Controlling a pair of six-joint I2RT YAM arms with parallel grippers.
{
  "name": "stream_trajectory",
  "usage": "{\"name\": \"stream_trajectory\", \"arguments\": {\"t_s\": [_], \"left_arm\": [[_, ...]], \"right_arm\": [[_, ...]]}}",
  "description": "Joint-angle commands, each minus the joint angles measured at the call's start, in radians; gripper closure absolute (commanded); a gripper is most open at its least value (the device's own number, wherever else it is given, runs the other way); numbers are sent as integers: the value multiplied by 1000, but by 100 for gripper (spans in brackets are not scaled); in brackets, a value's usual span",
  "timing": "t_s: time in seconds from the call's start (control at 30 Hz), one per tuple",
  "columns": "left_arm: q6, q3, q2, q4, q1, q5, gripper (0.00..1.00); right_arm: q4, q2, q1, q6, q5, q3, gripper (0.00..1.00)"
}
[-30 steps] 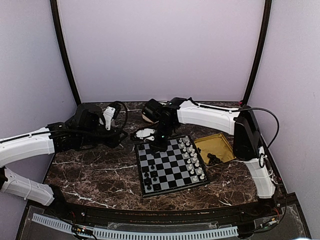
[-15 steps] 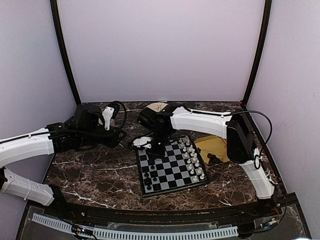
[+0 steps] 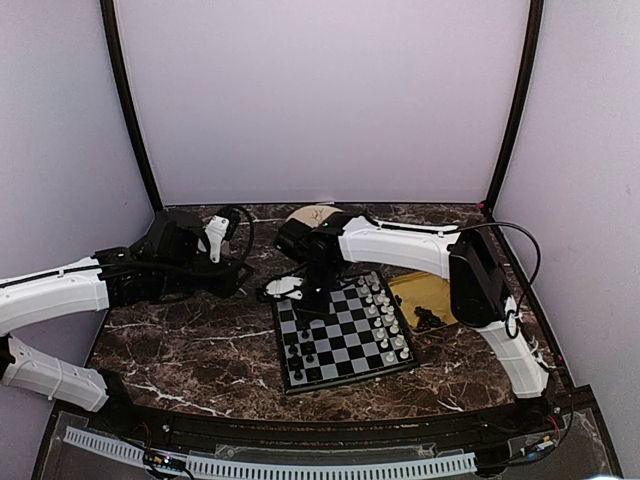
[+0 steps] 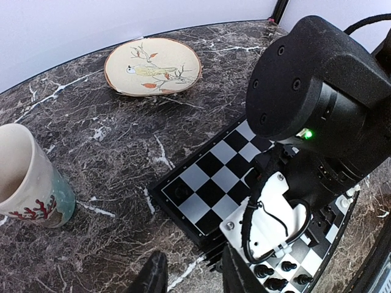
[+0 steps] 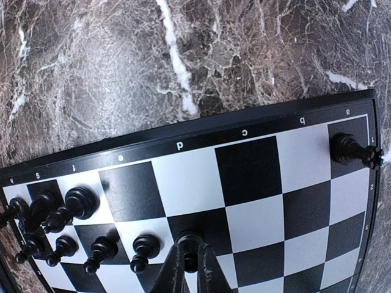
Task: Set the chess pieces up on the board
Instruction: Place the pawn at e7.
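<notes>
Right gripper (image 5: 190,268) fingers nearly closed, pinching a black piece (image 5: 190,242) low over a dark sq. of the board (image 5: 256,152), 2nd row in from the lettered edge. Piece looks upright, long axis approx. square to board, head up in the fingers. Risk: pawns (image 5: 143,246) stand just beside it, so a skewed release or wide opening could topple piece or neighbours. Left gripper (image 4: 194,265) hangs near the board corner, fingers spread, holding nothing.

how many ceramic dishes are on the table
2. A bird-painted plate lies beyond the chessboard; a cup stands upright at the left wrist view's left edge. The arms may hide others.
</notes>
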Motion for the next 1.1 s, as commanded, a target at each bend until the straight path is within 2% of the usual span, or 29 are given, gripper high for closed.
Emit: {"name": "stream_trajectory", "arguments": {"t_s": [0.0,0.7,1.07], "left_arm": [[-7,-20,-8,23,7,8,68],[-6,-26,10,35,6,14,68],[6,-16,18,38,6,13,68]], "right_arm": [[4,21,13,10,3,10,93],[29,8,15,21,25,26,86],[14,-27,10,32,-14,46,78]]}}
